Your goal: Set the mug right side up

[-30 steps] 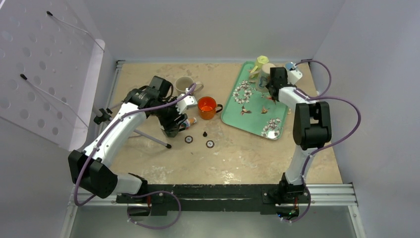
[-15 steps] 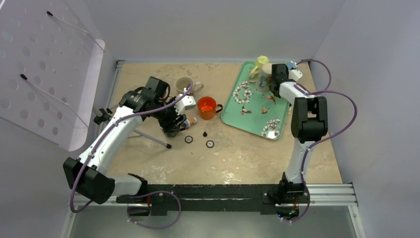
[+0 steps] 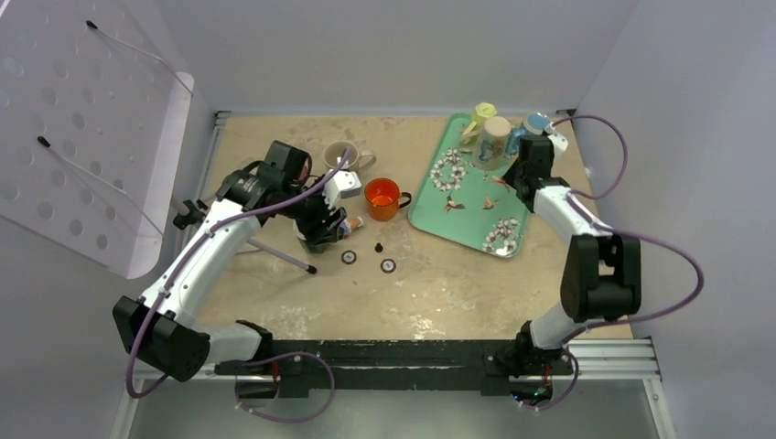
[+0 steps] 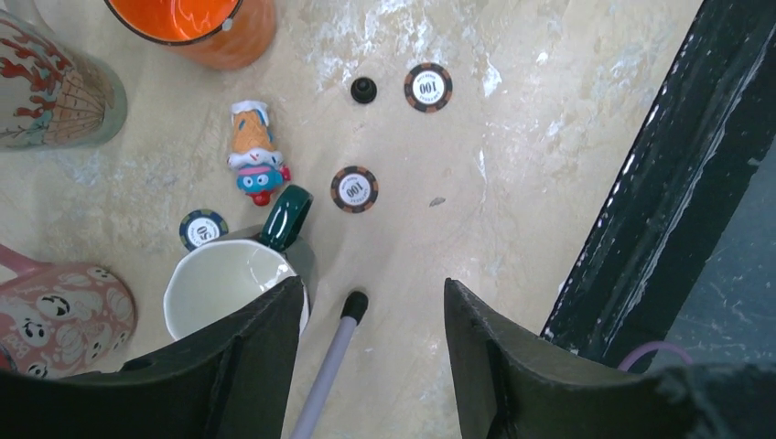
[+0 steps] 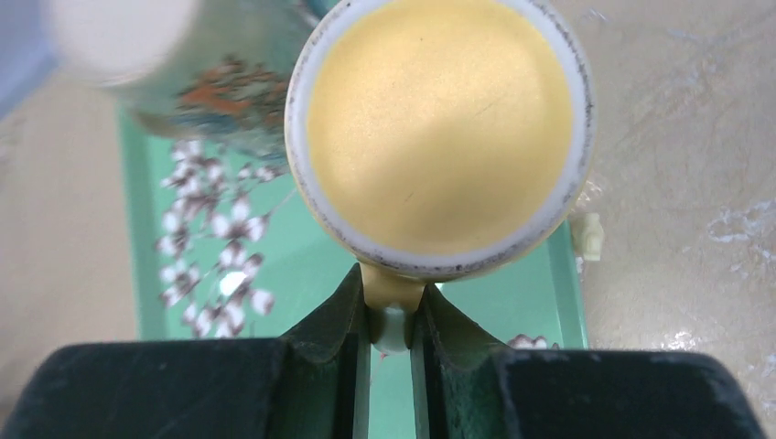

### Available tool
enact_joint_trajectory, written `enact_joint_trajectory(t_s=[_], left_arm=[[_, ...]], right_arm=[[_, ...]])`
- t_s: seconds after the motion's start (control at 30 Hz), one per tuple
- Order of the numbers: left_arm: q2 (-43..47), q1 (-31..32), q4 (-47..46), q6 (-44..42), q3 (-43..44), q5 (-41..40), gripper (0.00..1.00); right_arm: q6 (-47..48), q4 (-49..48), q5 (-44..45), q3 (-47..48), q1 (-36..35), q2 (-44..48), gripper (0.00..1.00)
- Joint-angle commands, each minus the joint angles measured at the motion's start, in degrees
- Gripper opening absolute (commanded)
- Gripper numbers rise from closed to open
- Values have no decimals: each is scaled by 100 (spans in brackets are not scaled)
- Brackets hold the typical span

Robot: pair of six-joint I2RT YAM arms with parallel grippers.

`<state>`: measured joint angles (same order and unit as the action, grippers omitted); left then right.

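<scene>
The mug [image 3: 494, 140] is held upside down above the green floral tray [image 3: 455, 210], its flat yellow base [image 5: 439, 119] turned up toward the right wrist camera. My right gripper [image 5: 392, 285] is shut on the mug's handle [image 5: 393, 294], just right of the mug in the top view [image 3: 523, 165]. Over the left part of the table my left gripper [image 3: 320, 230] hangs open, with nothing between its fingers [image 4: 371, 329]. A white-lined mug with a dark green handle [image 4: 233, 288] sits upright beside its left finger.
A second patterned mug [image 5: 183, 78] and a yellow-green mug [image 3: 480, 117] crowd the tray's far end. An orange mug [image 3: 382, 197], a beige mug [image 3: 340, 155], a pink mug [image 4: 59, 311], a small toy figure [image 4: 253, 151] and poker chips [image 4: 354, 189] lie near the left gripper. A grey stand leg [image 4: 329, 357] runs beneath it.
My right gripper has shut on the mug's handle and the right arm's elbow has swung out to the right. The left arm has shifted only slightly.
</scene>
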<state>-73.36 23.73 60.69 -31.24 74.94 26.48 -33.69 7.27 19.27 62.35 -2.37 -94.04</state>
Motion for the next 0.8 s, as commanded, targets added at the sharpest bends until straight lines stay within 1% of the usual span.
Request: enact_joint_trajectory(t_s=[0.0, 0.07, 0.17, 0.23, 0.3, 0.4, 0.5, 0.57, 0.63, 0.7, 0.77], left_arm=[[67, -35, -825, 757, -71, 529, 65], [15, -35, -1171, 1182, 26, 864, 69], [-100, -35, -1694, 1835, 249, 1461, 72], [-220, -35, -2043, 2344, 448, 1789, 73], [-369, -35, -2399, 2841, 634, 2013, 74], [-585, -35, -2816, 3638, 879, 2468, 76], [-776, -35, -3558, 4698, 929, 3041, 77], [-827, -35, -4342, 5573, 837, 3429, 77], [-802, -35, -5142, 6405, 689, 3590, 77], [-743, -35, -5493, 6898, 669, 3610, 76], [-700, -35, -5532, 6971, 756, 3714, 74]], right_arm=[[737, -1329, -996, -509, -117, 1131, 0], [948, -1405, -1652, -674, -186, 1500, 0], [1154, -1709, -2524, -992, -437, 2216, 0], [1164, -2329, -3305, -1354, -646, 2828, 0], [1191, -2859, -3784, -1597, -974, 3393, 0], [1265, -2975, -3945, -1537, -1595, 3958, 0], [905, -3368, -4150, -1520, -1943, 4140, 0], [723, -3448, -4134, -1420, -2127, 4148, 0], [621, -3617, -4111, -1361, -2317, 4147, 0], [599, -3716, -4084, -1288, -2495, 4127, 0], [594, -3706, -4039, -1240, -2559, 4101, 0]])
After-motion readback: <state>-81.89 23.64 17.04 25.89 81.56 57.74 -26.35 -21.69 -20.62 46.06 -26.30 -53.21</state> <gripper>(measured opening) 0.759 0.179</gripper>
